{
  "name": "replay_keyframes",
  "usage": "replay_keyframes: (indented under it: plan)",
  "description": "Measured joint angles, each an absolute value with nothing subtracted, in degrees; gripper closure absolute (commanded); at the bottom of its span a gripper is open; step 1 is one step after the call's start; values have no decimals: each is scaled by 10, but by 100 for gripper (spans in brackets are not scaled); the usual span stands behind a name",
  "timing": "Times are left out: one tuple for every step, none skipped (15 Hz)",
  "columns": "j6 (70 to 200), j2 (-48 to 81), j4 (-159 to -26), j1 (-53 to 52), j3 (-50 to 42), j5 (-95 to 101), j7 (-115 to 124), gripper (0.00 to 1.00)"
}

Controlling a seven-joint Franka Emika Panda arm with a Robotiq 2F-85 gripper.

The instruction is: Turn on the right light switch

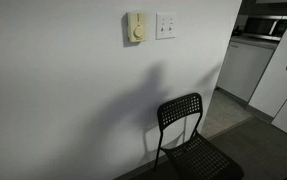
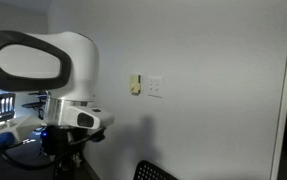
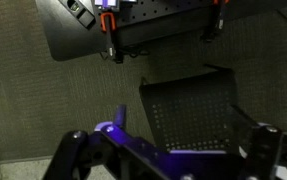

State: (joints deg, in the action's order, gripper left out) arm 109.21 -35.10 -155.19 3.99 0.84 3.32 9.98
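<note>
The right light switch (image 1: pixel 165 25) is a flat white square plate on the white wall. A cream-yellow box with a round knob (image 1: pixel 135 27) sits just left of it. Both also show small in an exterior view, the switch (image 2: pixel 155 87) and the box (image 2: pixel 135 85). My white arm (image 2: pixel 53 65) is well away from the wall. In the wrist view my gripper (image 3: pixel 168 150) points down at a black perforated chair seat (image 3: pixel 188 110). Its fingers are spread wide with nothing between them. The switch is out of the wrist view.
A black perforated chair (image 1: pixel 188 130) stands against the wall below the switch. A doorway to a kitchen with white cabinets (image 1: pixel 248 65) opens beside the wall. Dark equipment (image 3: pixel 133 25) lies on a black table near the chair.
</note>
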Motion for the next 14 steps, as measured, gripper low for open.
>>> replay_keyframes:
  plan:
    - [1092, -351, -1552, 40, 8, 33, 100, 0]
    - [1092, -351, -1552, 40, 8, 33, 100, 0]
    - [1092, -351, -1552, 40, 8, 33, 100, 0]
    - [1092, -351, -1552, 39, 8, 33, 99, 0]
    - [1093, -351, -1552, 38, 9, 34, 97, 0]
    - [1096, -351, -1551, 36, 10, 37, 94, 0]
    - [1104, -351, -1551, 33, 12, 42, 89, 0]
    - [1114, -350, -1549, 28, 16, 50, 80, 0]
    - [1126, -347, -1546, 22, 20, 56, 71, 0]
    - [1138, -344, -1543, 15, 24, 65, 61, 0]
    - [1152, -340, -1541, 9, 27, 74, 50, 0]
    - [1168, -335, -1538, 2, 30, 85, 40, 0]
    - [1186, -330, -1535, -3, 33, 96, 33, 0]
    - [1207, -322, -1530, -6, 37, 109, 29, 0]
